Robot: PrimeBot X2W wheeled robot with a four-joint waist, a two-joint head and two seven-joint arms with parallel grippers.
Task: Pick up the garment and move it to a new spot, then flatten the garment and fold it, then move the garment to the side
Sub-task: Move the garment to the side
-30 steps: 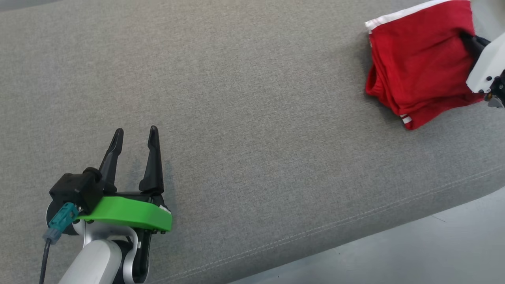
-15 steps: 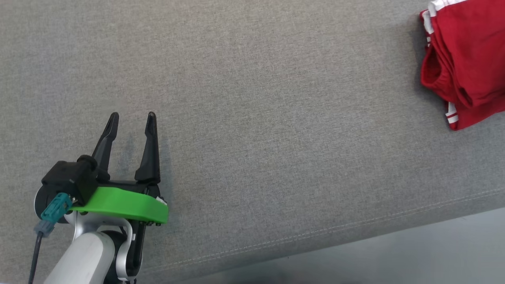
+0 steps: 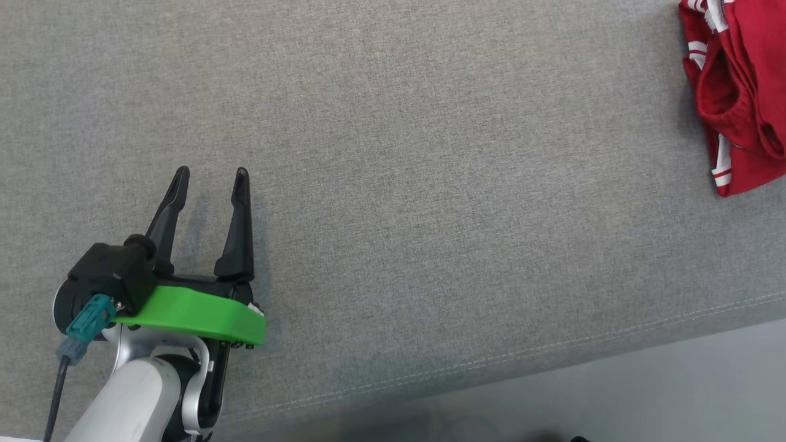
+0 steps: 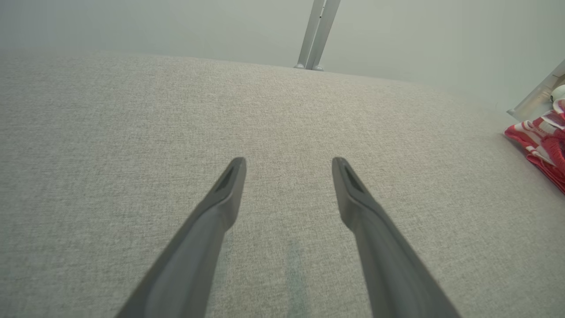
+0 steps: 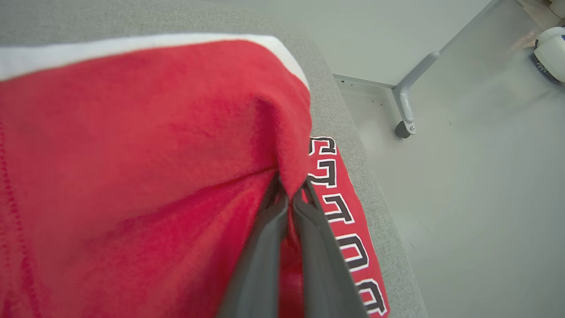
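Wrist view shows right gripper [image 5: 291,187] clamped on red garment [image 5: 132,176]; head view shows left gripper [image 3: 212,174] spread wide

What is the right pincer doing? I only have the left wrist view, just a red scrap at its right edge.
Observer: In the right wrist view the right pincer is shut on a fold of the red garment.
Operator: Lifted or flat?
Observer: Slightly lifted. The pinched fabric is bunched up, and a strip with black-and-white lettering lies along the edge of the grey cushion.
Operator: Where is it relative to the left arm?
Observer: In the head view the red garment sits at the top right corner, far across the grey cushion from the open left pincer.
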